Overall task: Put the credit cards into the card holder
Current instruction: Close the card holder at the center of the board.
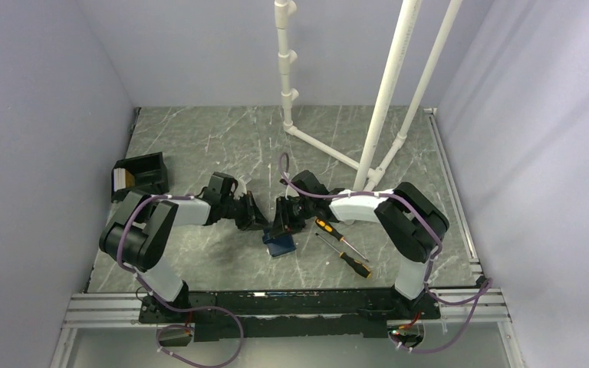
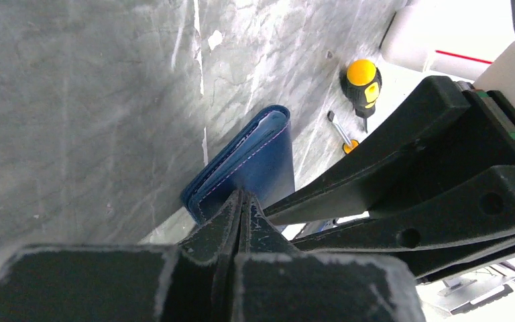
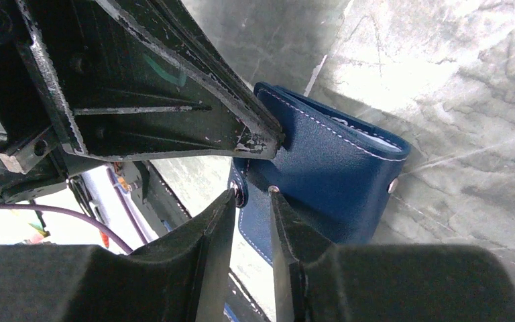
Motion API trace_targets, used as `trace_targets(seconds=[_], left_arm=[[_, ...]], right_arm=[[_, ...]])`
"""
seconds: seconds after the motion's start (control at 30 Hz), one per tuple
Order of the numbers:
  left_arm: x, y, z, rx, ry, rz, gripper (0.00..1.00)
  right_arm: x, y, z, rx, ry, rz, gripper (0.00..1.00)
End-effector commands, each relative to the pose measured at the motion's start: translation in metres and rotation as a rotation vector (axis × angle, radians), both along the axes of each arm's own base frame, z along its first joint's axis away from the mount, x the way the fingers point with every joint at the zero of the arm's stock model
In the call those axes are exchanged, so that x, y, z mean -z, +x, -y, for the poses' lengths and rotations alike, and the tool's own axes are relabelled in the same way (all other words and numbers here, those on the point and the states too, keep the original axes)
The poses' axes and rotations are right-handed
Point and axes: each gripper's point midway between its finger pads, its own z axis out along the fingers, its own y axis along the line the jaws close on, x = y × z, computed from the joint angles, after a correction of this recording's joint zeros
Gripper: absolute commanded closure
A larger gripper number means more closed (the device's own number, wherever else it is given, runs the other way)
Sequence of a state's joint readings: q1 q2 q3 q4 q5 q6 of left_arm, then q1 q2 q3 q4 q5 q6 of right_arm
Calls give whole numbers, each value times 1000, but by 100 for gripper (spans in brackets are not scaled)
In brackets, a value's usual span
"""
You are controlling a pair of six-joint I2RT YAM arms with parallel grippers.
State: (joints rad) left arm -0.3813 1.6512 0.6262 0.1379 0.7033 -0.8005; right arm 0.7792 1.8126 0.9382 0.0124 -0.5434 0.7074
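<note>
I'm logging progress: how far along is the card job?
Done, apparently: pale card edges show inside the folded navy card holder. In hand: the left gripper, jaws shut, touches its cover; the right gripper, jaws slightly apart, sits at the clasp tab. Left: fastening the clasp; whether more cards remain, I cannot tell.

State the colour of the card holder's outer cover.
Navy blue. The card holder shows best in the right wrist view, where its cover faces the camera.
</note>
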Motion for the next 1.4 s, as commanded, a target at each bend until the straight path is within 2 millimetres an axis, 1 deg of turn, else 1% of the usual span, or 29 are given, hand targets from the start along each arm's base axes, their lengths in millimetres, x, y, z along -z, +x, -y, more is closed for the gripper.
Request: trace_targets(seconds=[0.0,0.13,0.27,0.33,0.6,0.73,0.9,0.97,1.1,1.23,1.37], left_arm=[[6,-3,-5,12,36,27,100],[10,-4,-5,11,37,21,100],[13,-5,-5,11,39,16,100],[13,-5,-6,10,40,16,100],[15,-7,-6,15,42,13,100],[17,-9,-6,16,36,8,100],[16,-8,-5,19,32,8,100],[15,-7,-5,20,32,11,100],[14,-8,-5,20,34,10,100],[15,-8,-7,21,44,12,100],[17,-9,-7,24,49,9,100]], right_arm=[[-19,11,-13,-8,62,45,73],[-19,10,-15,-14,72,39,77],[-19,10,-17,-19,74,37,79],[-19,11,-18,-19,75,40,82],[-20,12,-15,-21,45,58,100],[-18,10,-15,-29,47,53,99],[-16,10,-19,-38,46,46,90],[-15,10,-20,-41,45,45,89],[-15,13,-17,-27,20,69,100],[-12,16,-6,0,-61,93,100],[-15,15,1,10,-89,108,100]])
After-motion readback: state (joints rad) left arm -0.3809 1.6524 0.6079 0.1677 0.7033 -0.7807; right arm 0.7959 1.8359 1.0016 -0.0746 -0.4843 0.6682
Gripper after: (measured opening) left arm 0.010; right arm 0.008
